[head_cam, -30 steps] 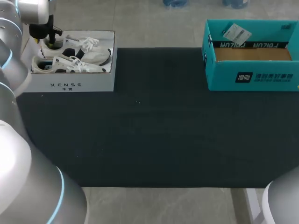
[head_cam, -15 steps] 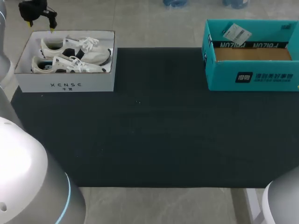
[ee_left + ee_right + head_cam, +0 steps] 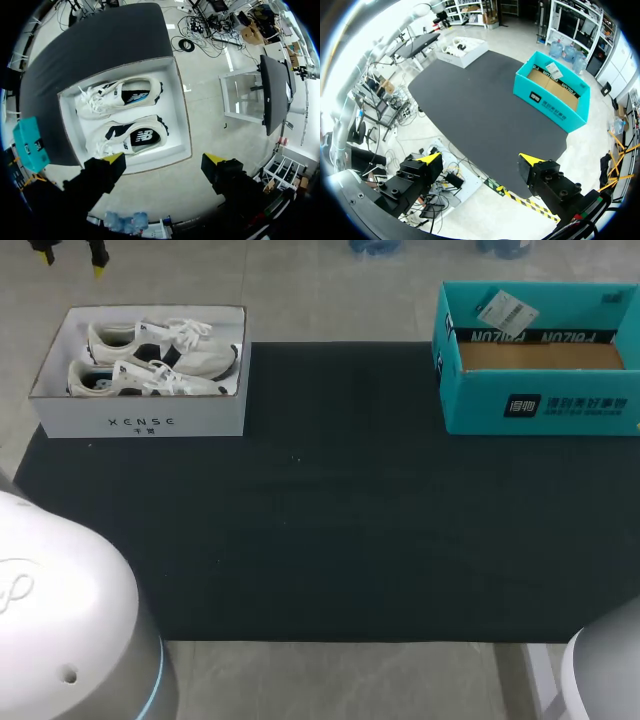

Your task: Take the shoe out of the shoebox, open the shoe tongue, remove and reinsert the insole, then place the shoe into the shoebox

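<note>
Sneakers [image 3: 155, 362] both lie in white shoebox [image 3: 140, 425] | left gripper [image 3: 164, 158] has risen clear, spread, empty | right gripper [image 3: 480, 159] spread, off-table | shoe already put back

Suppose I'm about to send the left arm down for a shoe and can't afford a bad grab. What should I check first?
1. Both shoes in the white shoebox: ok, the far shoe and the near shoe lie side by side.
2. Left tool empty and open: ok.
3. Left tool above a shoe: not ok, it hangs off toward the box's far side.
4. Right tool out of the way: ok, open and well away from the shoebox.
5. Laces tied or loose: cannot tell.
</note>
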Action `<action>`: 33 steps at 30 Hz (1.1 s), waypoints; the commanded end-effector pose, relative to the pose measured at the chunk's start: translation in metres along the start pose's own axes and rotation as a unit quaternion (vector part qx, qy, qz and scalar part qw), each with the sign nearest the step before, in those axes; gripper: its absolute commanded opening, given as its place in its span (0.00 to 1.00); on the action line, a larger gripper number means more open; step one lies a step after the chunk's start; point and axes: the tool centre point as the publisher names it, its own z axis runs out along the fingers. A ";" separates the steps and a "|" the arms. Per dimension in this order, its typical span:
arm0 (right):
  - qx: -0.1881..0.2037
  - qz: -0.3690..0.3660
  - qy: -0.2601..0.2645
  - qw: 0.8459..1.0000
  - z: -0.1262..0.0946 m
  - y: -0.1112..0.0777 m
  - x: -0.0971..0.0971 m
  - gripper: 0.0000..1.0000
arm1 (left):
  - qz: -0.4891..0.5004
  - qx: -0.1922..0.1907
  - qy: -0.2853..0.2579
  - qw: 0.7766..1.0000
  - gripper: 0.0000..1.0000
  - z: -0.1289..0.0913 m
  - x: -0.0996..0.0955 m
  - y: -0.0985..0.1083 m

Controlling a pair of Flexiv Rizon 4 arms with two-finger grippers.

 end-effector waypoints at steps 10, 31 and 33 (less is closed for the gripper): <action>0.003 0.000 0.001 1.000 0.000 0.003 -0.001 1.00 | 0.000 -0.032 0.004 0.999 1.00 -0.013 -0.002 -0.036; 0.003 0.000 0.001 1.000 0.000 0.003 -0.001 1.00 | -0.078 0.011 -0.030 0.996 1.00 0.058 0.006 -0.147; 0.003 0.000 0.001 1.000 0.000 0.003 -0.001 1.00 | -0.076 0.019 -0.039 0.996 1.00 0.064 0.000 -0.147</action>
